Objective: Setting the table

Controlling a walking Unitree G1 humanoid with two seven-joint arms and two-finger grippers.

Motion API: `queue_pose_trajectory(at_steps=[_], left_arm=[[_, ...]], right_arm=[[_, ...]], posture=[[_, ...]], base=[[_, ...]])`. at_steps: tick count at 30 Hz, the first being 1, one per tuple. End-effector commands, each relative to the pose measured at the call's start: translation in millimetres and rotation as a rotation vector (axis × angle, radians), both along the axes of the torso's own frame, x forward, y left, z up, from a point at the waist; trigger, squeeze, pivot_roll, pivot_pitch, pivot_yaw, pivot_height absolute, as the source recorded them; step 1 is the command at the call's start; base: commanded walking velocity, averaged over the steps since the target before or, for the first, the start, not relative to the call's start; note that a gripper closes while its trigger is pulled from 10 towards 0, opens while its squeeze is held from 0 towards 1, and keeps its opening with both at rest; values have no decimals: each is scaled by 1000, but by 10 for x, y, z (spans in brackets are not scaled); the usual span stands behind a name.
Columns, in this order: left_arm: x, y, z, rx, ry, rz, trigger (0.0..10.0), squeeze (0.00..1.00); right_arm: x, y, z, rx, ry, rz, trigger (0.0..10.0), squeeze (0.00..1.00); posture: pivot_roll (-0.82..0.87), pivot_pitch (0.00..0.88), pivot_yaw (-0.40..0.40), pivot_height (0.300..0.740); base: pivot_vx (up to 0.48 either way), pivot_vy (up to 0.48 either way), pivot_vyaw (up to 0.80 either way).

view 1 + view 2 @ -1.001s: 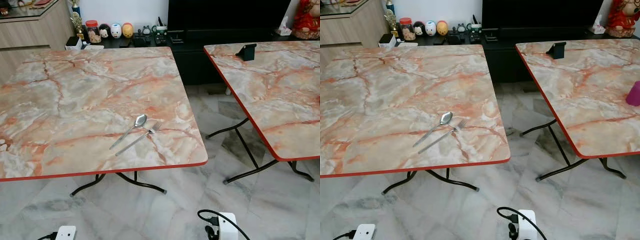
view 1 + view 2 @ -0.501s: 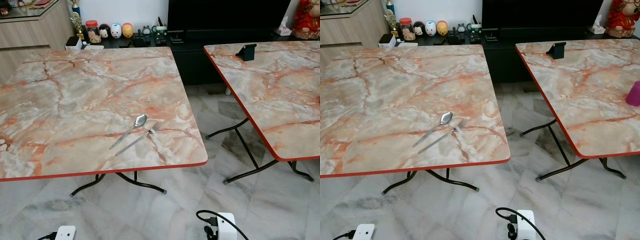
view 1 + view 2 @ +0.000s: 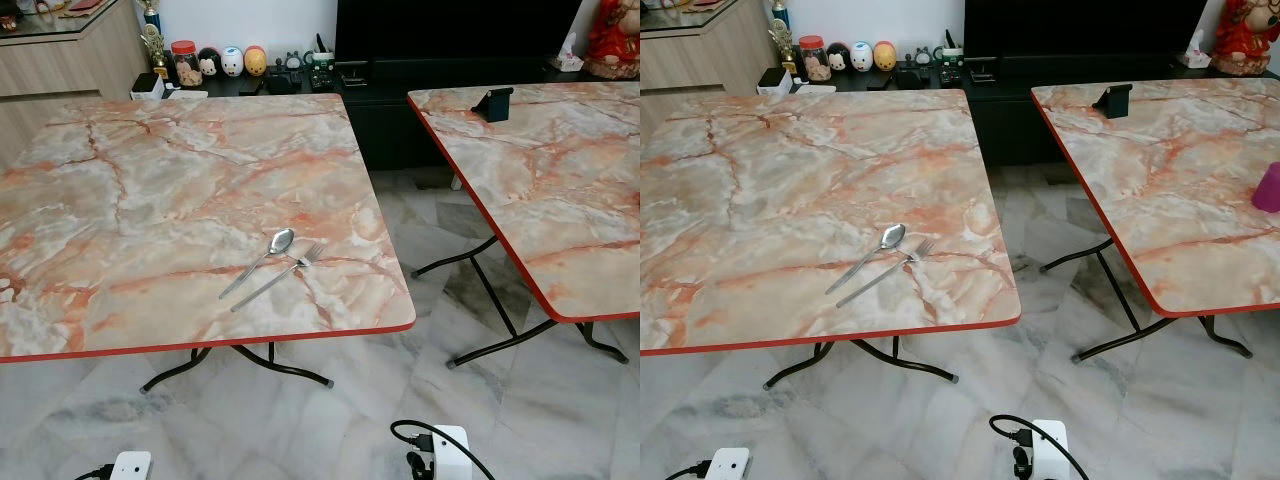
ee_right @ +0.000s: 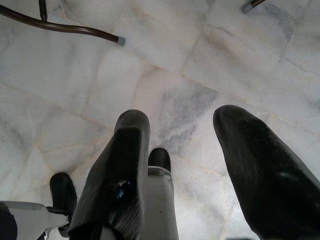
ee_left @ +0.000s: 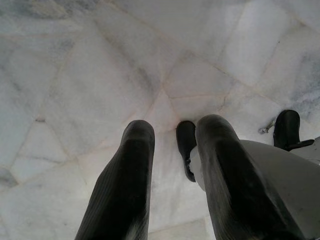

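The setting has barely started, judging by how things lie. On the near counter (image 3: 150, 200) a spoon (image 3: 262, 258) and a fork (image 3: 280, 275) lie side by side, close to the front right corner, both slanted with their handles pointing toward the robot's left. They sit just beside each other, the fork's tines near the spoon's neck (whether they actually touch is hard to tell). No plate, bowl or glass is on this counter, so the cutlery seems to be the 1 part of a place setting that is down.

The second counter (image 3: 1180, 190), off to the right across a gap of floor (image 3: 400, 400), carries a small black stand (image 3: 1112, 99) at its far edge and a pink cup (image 3: 1268, 187) near its right side. That cup is probably 1 of the things left to bring over.

Both arms hang idle over the marble floor. The left gripper (image 5: 172, 135) is released and holds nothing; the right gripper (image 4: 182, 127) is likewise spread wide and empty.
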State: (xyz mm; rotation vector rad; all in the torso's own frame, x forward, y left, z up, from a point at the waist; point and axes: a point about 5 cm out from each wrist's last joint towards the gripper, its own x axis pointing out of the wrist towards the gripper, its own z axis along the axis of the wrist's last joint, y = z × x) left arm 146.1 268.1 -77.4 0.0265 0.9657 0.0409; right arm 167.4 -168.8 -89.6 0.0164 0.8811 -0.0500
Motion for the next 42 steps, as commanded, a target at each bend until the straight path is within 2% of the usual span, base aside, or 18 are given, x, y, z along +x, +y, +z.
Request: queue_pose_trajectory(at_steps=[1, 6, 12, 24, 28, 31, 32, 33, 34, 35, 42], left_arm=[[-44, 21, -13, 5, 17, 10, 10000, 0], [-19, 29, 6, 33, -8, -15, 10000, 0], [-3, 46, 30, 41, -73, 45, 10000, 0], [35, 39, 71, 75, -149, 29, 10000, 0], [40, 45, 85, 71, -191, 91, 10000, 0], [47, 44, 93, 68, -212, 113, 10000, 0], [308, 50, 336, 309, -405, -75, 10000, 0], [471, -44, 533, 450, -578, -213, 10000, 0], [574, -150, 699, 512, -722, -299, 10000, 0], [621, -215, 794, 536, -801, -339, 10000, 0], [637, -221, 834, 529, -828, -335, 10000, 0]], right_arm=[[-12, -13, -2, 5, -4, -10, 10000, 0], [-29, -18, -6, 6, -8, -15, 10000, 0], [-40, -14, -7, 5, -14, -10, 10000, 0], [-31, -17, 1, 12, -27, -21, 10000, 0], [-15, -95, 18, 15, -47, -99, 10000, 0], [-15, -145, 22, 6, -45, -95, 10000, 0], [-17, -169, 24, 3, -43, -96, 10000, 0], [-18, -176, 24, 2, -43, -97, 10000, 0], [-16, -183, 25, 2, -43, -98, 10000, 0], [-14, -187, 27, 2, -44, -101, 10000, 0], [-2, -170, 28, 10, -45, -115, 10000, 0]], posture=[[-10, 0, -8, 740], [-15, 0, -2, 740], [-2, 0, -3, 740], [5, 0, -11, 740], [22, 0, -23, 740], [28, 0, -26, 740], [30, 0, -27, 740], [30, 0, -27, 740], [32, 0, -29, 740], [30, 0, -28, 740], [24, 0, -22, 740]], base=[[0, 0, 0], [0, 0, 0], [0, 0, 0], [0, 0, 0], [0, 0, 0], [0, 0, 0], [0, 0, 0], [0, 0, 0], [0, 0, 0], [0, 0, 0], [0, 0, 0]])
